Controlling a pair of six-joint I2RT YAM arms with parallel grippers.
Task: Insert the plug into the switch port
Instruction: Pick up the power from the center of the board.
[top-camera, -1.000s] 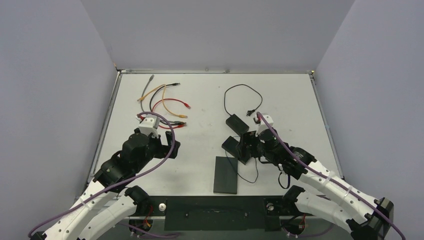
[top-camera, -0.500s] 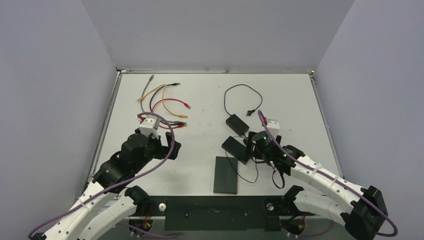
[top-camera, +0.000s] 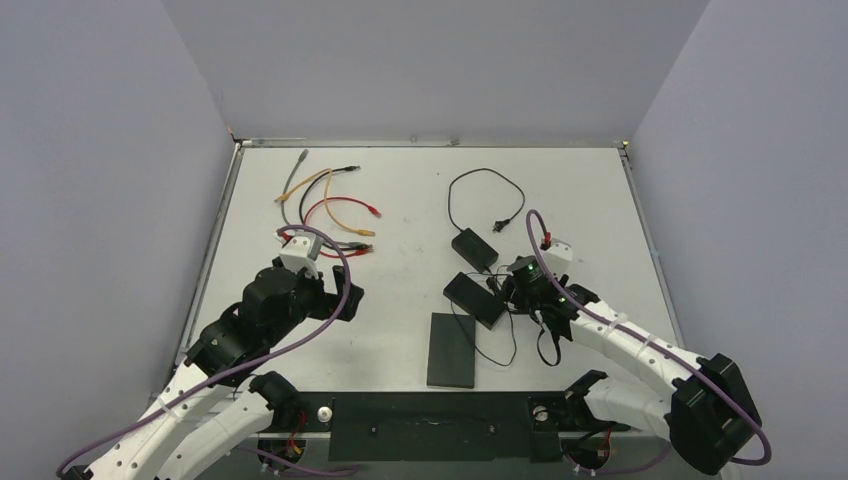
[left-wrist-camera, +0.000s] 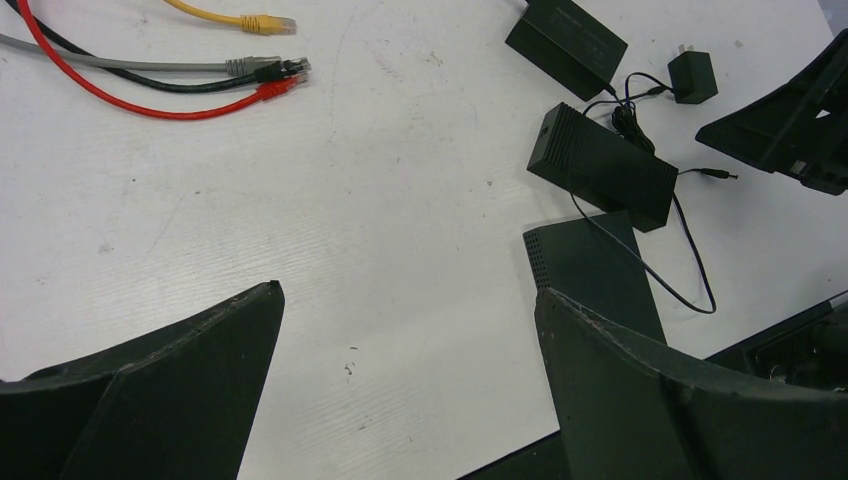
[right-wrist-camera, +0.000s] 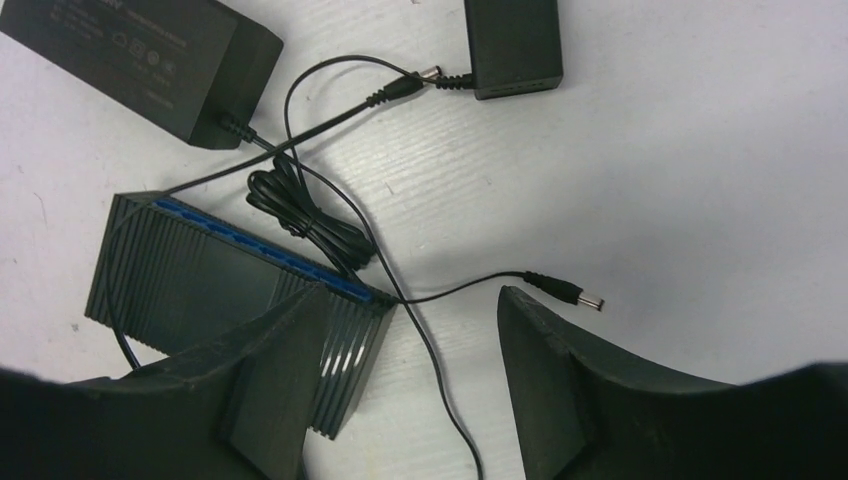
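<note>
Now your right fingers (right-wrist-camera: 570, 400), spread and empty, hover by the plug (right-wrist-camera: 572, 294); close off-centre and it could skid away from the switch (right-wrist-camera: 180, 270). Your left fingers (left-wrist-camera: 150, 390) gape, idle.

The white tabletop (right-wrist-camera: 700, 150) looked matt and faintly grained, like corrugated plastic sheet (scuffed with small dark specks). The black box-shaped switch (right-wrist-camera: 180, 275) was finely ridged matt plastic. The black rectangular power brick (right-wrist-camera: 130, 50) was smooth satin plastic. The black barrel plug (right-wrist-camera: 568, 293) ended in dull metal.
</note>
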